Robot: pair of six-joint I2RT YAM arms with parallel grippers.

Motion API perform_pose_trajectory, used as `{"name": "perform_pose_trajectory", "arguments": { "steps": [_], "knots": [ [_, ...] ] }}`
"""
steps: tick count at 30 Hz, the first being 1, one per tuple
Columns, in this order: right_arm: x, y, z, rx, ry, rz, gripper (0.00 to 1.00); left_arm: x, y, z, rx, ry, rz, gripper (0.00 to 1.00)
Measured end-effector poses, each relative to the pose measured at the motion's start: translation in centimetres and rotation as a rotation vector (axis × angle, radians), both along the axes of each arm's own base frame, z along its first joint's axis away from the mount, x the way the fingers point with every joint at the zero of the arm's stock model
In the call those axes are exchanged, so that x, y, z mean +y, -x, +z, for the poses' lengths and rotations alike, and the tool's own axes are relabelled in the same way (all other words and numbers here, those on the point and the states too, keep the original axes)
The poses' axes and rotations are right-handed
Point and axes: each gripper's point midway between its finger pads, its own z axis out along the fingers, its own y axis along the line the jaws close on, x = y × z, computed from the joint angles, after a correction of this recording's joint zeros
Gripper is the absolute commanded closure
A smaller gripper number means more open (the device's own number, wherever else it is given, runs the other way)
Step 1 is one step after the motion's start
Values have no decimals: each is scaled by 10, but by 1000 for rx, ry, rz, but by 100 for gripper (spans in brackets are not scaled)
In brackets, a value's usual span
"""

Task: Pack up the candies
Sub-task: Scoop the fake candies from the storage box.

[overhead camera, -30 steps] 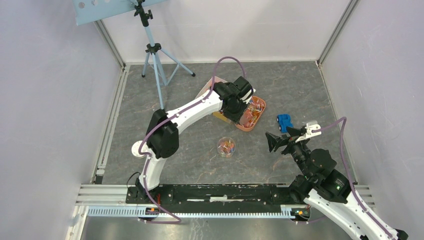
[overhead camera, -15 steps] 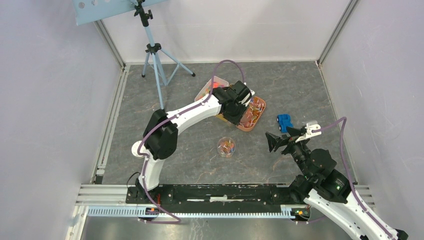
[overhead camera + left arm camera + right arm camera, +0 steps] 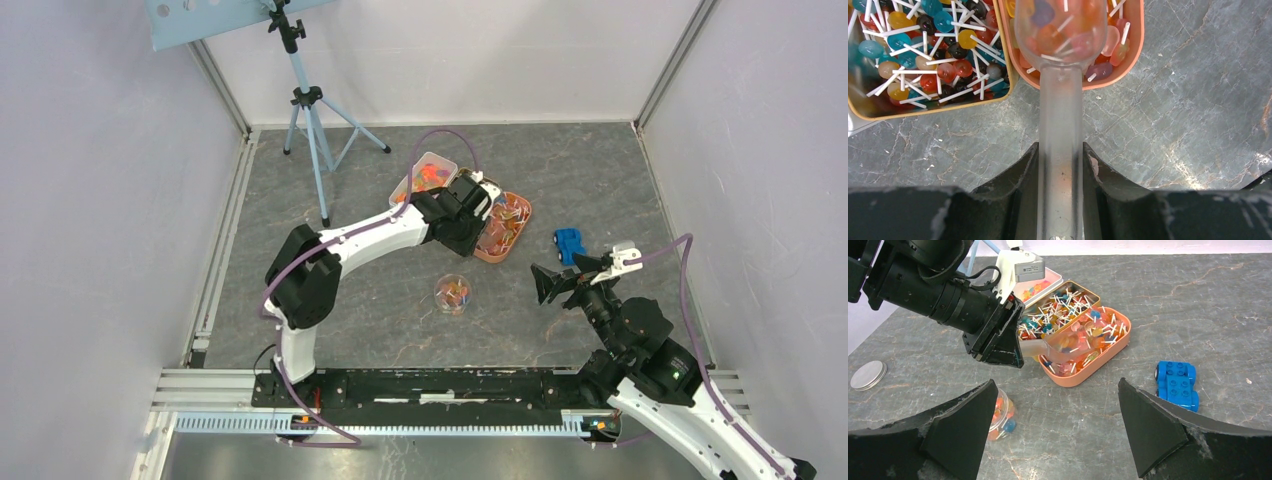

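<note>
My left gripper [image 3: 1060, 147] is shut on the handle of a clear plastic scoop [image 3: 1060, 115]. The scoop's bowl [image 3: 1060, 30] hangs over the orange tray [image 3: 1108, 82] with several candies in it. The candies [image 3: 928, 45] are small coloured balls on white sticks, and they fill both the orange tray and the tan tray [image 3: 923, 112] beside it. A small clear jar [image 3: 453, 294] holding a few candies stands on the table in front of the trays. My right gripper [image 3: 1055, 390] hovers open above the table, with the jar [image 3: 1000, 415] by its left finger.
A blue toy car [image 3: 569, 243] sits right of the orange tray [image 3: 492, 257], close to my right gripper [image 3: 560, 278]. A clear box of orange sweets [image 3: 430, 172] lies behind the trays. A round metal lid [image 3: 867, 375] lies at the left. A tripod [image 3: 310, 110] stands at the back left.
My left arm has come down a little with the scoop, uncovering the clear box behind the trays. The right arm has not moved.
</note>
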Motion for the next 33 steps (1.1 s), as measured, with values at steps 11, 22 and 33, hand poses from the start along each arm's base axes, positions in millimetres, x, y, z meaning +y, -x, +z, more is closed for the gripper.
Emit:
{"name": "perform_pose_trajectory", "arguments": {
  "steps": [11,22,33],
  "knots": [
    [1,-1,0,2,1,0,2,0,-2,-7,-53,51,5,98],
    [2,-2,-3,11,12,0,2,0,-2,-10,-90,88,8,98],
    [3,-3,-5,18,19,0,2,5,-3,-12,-148,135,20,98]
  ]
}}
